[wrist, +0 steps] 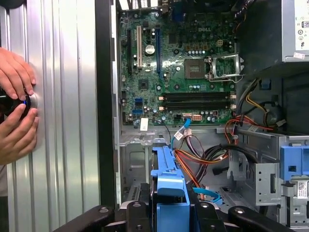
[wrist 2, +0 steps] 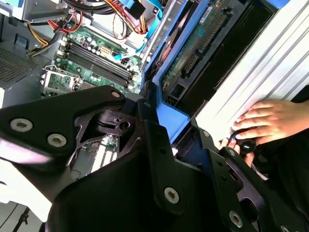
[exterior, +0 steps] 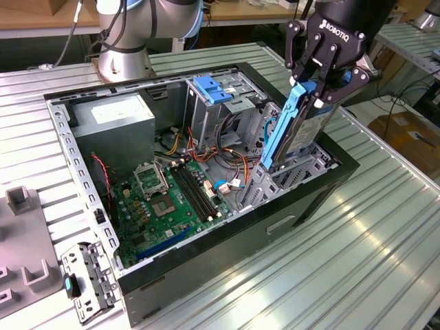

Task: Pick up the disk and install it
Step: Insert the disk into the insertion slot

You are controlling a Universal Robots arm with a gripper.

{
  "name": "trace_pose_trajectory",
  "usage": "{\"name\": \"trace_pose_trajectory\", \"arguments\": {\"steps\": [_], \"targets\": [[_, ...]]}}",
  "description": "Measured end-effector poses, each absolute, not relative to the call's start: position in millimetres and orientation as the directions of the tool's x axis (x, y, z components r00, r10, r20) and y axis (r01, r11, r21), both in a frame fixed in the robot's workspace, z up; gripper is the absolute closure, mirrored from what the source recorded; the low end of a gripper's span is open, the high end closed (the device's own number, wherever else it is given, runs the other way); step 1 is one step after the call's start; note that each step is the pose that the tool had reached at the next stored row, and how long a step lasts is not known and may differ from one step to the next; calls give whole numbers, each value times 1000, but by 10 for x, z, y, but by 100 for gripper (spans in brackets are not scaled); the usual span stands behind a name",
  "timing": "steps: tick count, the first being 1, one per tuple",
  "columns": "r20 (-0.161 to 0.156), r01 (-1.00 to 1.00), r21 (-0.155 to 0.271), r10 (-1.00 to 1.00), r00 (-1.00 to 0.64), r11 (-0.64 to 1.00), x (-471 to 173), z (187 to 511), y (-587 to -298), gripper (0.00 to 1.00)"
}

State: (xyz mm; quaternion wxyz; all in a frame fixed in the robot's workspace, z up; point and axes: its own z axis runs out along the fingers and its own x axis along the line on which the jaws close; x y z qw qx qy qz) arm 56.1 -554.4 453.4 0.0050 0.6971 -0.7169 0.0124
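Note:
My gripper [exterior: 322, 88] is shut on the disk [exterior: 306, 130], a flat silver drive with blue plastic side rails. The disk hangs on edge, tilted, its lower end reaching into the metal drive bay [exterior: 295, 175] at the corner of the open computer case on the exterior view's right. In the second wrist view the disk [wrist 2: 203, 38] shows its green circuit side and a blue rail running down to my gripper [wrist 2: 176, 128]. In the first wrist view the blue rail of the disk [wrist: 169, 186] sticks up from my gripper [wrist: 169, 215], above the bay.
Inside the black case [exterior: 227, 247] lie a green motherboard [exterior: 172, 196], a grey power-supply box [exterior: 113, 117], a tall metal cage with a blue top [exterior: 213, 89] and loose cables [exterior: 230, 155]. A person's hands [wrist: 14, 101] rest on the ribbed metal table beside the case. A metal bracket [exterior: 86, 278] lies by the case's near corner.

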Motion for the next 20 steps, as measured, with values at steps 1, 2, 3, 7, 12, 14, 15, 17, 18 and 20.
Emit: {"name": "trace_pose_trajectory", "arguments": {"steps": [1, 2, 3, 7, 12, 14, 15, 17, 18, 20], "targets": [[25, -1000, -11, -999, -28, 28, 561, 4528, -5545, 63], [25, -1000, -11, -999, -28, 28, 561, 4520, -5545, 63], [24, -1000, -11, -999, -28, 28, 561, 4512, -5545, 63], [24, -1000, -11, -999, -28, 28, 561, 4480, -5545, 63], [24, -1000, -11, -999, -28, 28, 561, 4471, -5545, 63], [24, -1000, -11, -999, -28, 28, 561, 4471, -5546, 63], [24, -1000, -11, -999, -28, 28, 561, 4471, -5546, 63], [24, -1000, -11, -999, -28, 28, 561, 4466, -5545, 63], [24, -1000, -11, -999, -28, 28, 561, 4466, -5546, 63], [24, -1000, -11, -999, -28, 28, 561, 4465, -5546, 63]]}}
